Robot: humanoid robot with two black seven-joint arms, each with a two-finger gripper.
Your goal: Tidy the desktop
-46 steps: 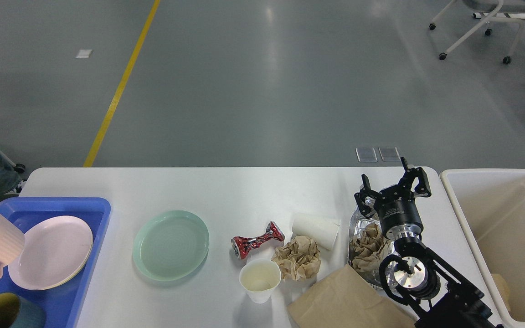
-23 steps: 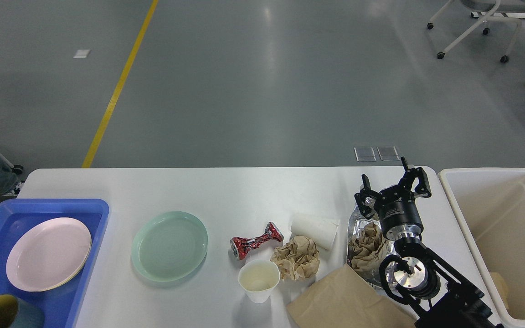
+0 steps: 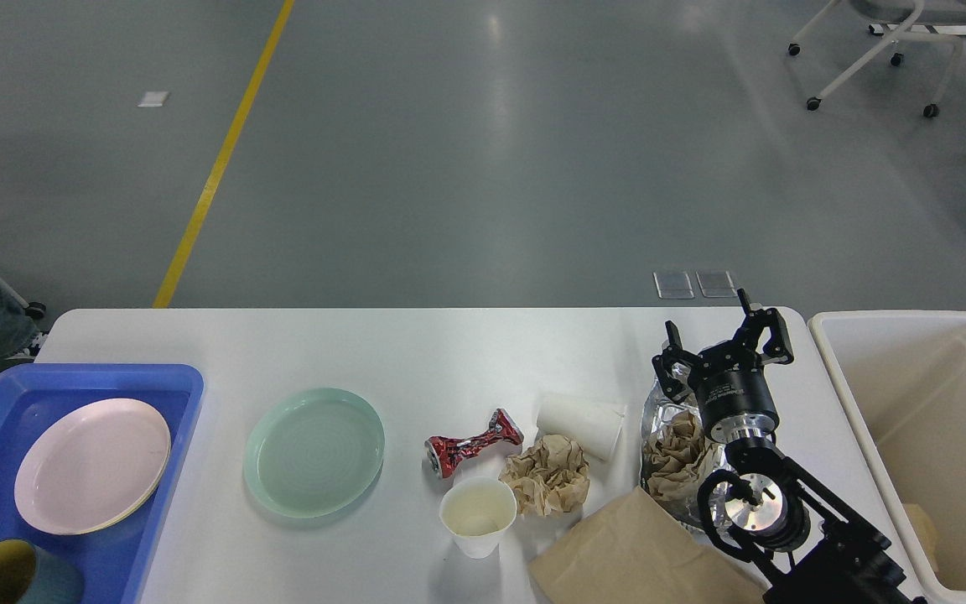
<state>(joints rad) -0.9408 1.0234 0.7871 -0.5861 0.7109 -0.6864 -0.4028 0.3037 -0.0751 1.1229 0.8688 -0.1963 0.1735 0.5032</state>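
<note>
White and faintly glossy, the large rounded-corner desktop lay directly beneath our right gripper, spreading away mostly to its left with its long axis running side to side. We held that gripper's two black fingers apart, empty, clamped on nothing, above the far edge of a crinkled silver foil wrapper with a crumpled brown paper wad resting in it. Our left gripper was out of view, so the right arm was plainly the nearer one to the litter. Left of the jaws lay a white paper cup on its side, its long axis roughly left to right with the open mouth towards the jaws, then a second crumpled brown paper ball, an upright white paper cup, and a crushed red metal can lying aslant. A flat brown paper bag sat nearer our body than the jaws. Well off to the left were a pale green round plate and a blue plastic tray holding a pink plate and a dark mug. Just right of the jaws stood a cream rectangular bin, which we judged the likely place for the rubbish.
</note>
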